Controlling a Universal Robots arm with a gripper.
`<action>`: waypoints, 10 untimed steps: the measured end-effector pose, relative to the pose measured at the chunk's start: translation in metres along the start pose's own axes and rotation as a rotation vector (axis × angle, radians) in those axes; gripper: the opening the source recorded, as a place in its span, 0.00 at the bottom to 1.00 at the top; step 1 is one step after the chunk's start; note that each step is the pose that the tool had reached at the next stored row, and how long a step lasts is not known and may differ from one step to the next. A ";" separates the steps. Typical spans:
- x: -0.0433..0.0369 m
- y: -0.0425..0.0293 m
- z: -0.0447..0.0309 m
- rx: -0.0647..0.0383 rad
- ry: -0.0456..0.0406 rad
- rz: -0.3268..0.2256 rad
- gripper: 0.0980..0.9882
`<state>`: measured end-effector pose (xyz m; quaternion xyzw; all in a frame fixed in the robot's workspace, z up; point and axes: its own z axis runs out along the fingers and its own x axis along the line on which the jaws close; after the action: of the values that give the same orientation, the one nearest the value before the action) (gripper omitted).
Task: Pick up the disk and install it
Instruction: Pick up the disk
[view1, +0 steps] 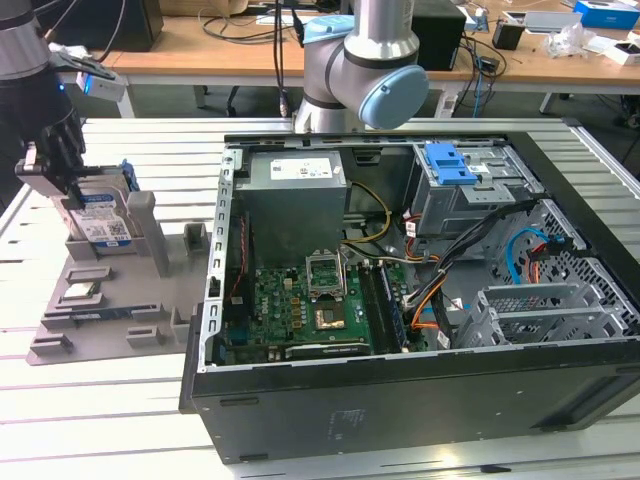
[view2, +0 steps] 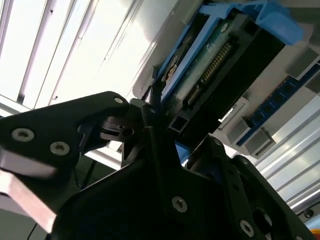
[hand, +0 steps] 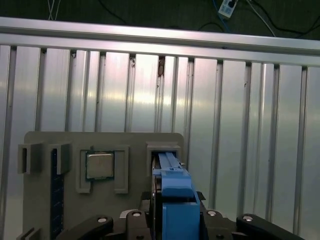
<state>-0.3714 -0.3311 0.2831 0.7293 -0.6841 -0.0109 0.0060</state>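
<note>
The disk (view1: 103, 225) stands on edge in a slot at the back of the tray (view1: 110, 322). Its lower part sits between the tray's grey posts. The step in hand looks like the pick, lifting the disk clear of that slot. To do it well, the pull should run straight up along the slot walls with no twist. The blue frame fits closely between the posts, so a tilted lift could bind or drag the tray along. The grip should be centred on the frame so the disk hangs level once free, and the disk should clear the tray's tallest post before it moves sideways at all. The gripper (view1: 70, 188) meets the disk from above the tray. In the first wrist view its jaws stand wide around the two flat sides of the blue frame, still closing, and do not yet have the disk clamped. The wrist hangs close to vertical over the tray's back corner, fingers pointing down. A CPU (hand: 100, 165) lies in its pocket on the tray, just beside the disk's slot.
</note>
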 end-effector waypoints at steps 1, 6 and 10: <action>0.0000 0.0000 0.0001 0.000 0.0003 0.000 0.34; 0.0000 0.0000 0.0004 0.000 0.0031 0.000 0.30; 0.0000 0.0000 0.0006 0.000 0.0048 0.000 0.30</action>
<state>-0.3715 -0.3311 0.2824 0.7292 -0.6842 -0.0092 0.0077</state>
